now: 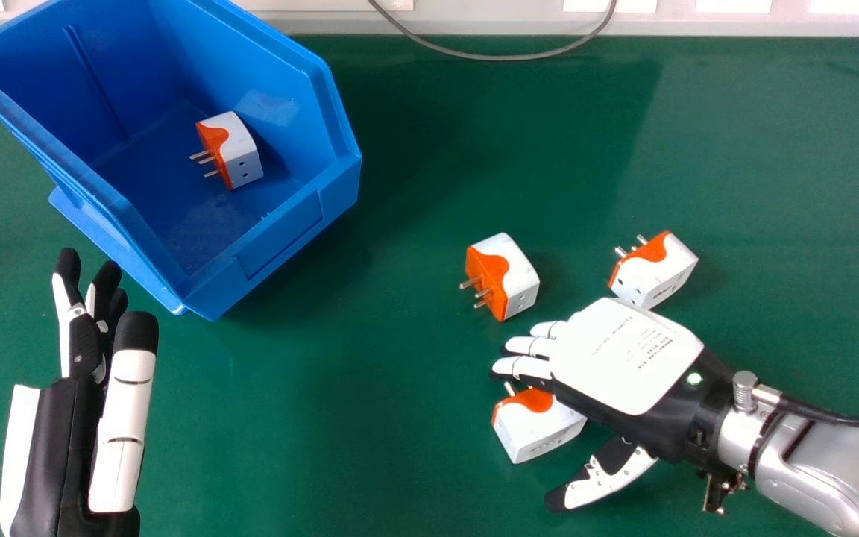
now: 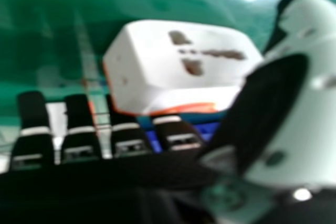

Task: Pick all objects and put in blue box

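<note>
In the head view my right hand is open, palm down, over the back edge of a white and orange plug adapter, with its thumb spread to the near side. In the right hand view the same adapter lies between the fingers and thumb of my right hand, not gripped. Two more adapters rest on the table, one beyond the fingertips and another just behind the hand. The blue box holds one adapter. My left hand is open in front of the box, holding nothing.
The green table extends between the two hands. A grey cable loops over its far edge. The box stands at the far left, angled, its lower corner close to the left hand's fingers.
</note>
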